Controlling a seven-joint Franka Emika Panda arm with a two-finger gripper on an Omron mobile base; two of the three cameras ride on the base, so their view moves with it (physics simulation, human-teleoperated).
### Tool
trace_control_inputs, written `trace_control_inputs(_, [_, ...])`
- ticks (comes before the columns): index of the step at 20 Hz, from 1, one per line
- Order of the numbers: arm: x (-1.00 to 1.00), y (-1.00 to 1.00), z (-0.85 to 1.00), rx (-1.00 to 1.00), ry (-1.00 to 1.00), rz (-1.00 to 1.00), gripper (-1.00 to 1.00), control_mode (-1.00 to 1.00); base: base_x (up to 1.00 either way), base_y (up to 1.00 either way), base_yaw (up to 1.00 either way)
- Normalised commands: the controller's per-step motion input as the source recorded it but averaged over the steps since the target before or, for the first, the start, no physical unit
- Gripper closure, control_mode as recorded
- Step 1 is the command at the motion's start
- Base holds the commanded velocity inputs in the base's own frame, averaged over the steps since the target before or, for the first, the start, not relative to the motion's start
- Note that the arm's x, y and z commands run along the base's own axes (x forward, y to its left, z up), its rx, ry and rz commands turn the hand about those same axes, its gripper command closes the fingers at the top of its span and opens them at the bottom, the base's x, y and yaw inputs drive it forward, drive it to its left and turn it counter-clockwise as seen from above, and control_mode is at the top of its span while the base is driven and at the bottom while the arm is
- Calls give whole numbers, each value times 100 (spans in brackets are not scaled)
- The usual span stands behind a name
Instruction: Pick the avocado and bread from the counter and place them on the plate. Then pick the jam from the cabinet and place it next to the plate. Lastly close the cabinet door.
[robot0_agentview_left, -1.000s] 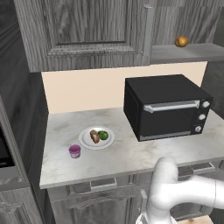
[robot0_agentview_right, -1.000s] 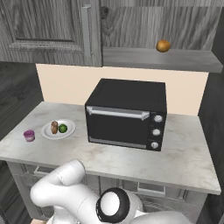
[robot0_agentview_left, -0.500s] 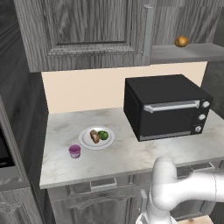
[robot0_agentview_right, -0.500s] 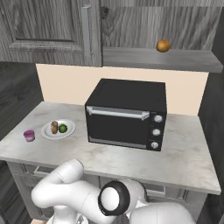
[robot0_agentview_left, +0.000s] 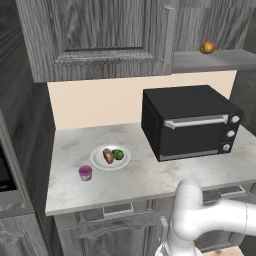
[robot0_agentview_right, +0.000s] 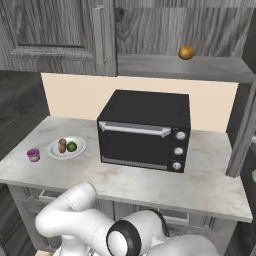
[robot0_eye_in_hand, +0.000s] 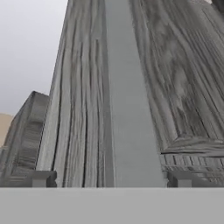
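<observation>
Only the arm (robot0_agentview_left: 210, 220) and a grey cabinet door at the right edge of the right base view have shifted since a second ago, the arm's white elbow swinging a little lower in front of the drawers, while everything on the counter (robot0_agentview_left: 150, 175) lies as it did. Low at the bottom of the hand view, the gripper (robot0_eye_in_hand: 109, 179) shows its two dark fingertips (robot0_eye_in_hand: 41, 178) standing far apart, so the jaws are wide open and hold nothing. Straight ahead of the jaws, and between them, runs a pale grey strip set in grey wood-grain panelling (robot0_eye_in_hand: 127, 87); what piece of furniture this is cannot be told from that view. Well away from the jaws, up on the counter, the white plate (robot0_agentview_left: 97, 162) carries the brown bread (robot0_agentview_left: 108, 155) and the green avocado (robot0_agentview_left: 118, 154), lying side by side and touching or nearly so. Just beside the plate, on its near left in the left base view, stands the pink jam (robot0_agentview_left: 85, 172) jar. A black toaster oven (robot0_agentview_left: 187, 125) sits to the right of the plate. Above, the cabinet (robot0_agentview_left: 100, 40) door is shut with its long handle at the right edge, and an orange-brown fruit (robot0_agentview_left: 207, 47) rests on the open shelf beside it.
</observation>
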Motion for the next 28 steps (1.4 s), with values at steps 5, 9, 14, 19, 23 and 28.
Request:
trace_control_inputs(5, [36, 51, 12, -26, 18, -21, -100, -100, 0, 0, 0])
trace_control_inputs(9, [53, 44, 31, -27, 27, -23, -100, -100, 0, 0, 0])
trace_control_inputs(14, [66, 43, 34, -27, 27, -24, -100, -100, 0, 0, 0])
trace_control_inputs(19, [72, 46, 35, -27, 25, -24, -100, -100, 0, 0, 0])
trace_control_inputs(23, [63, 43, 41, -28, 18, -23, -100, -100, 0, 0, 0])
trace_control_inputs(28, [55, 44, 29, -25, 6, -20, -100, -100, 0, 0, 0])
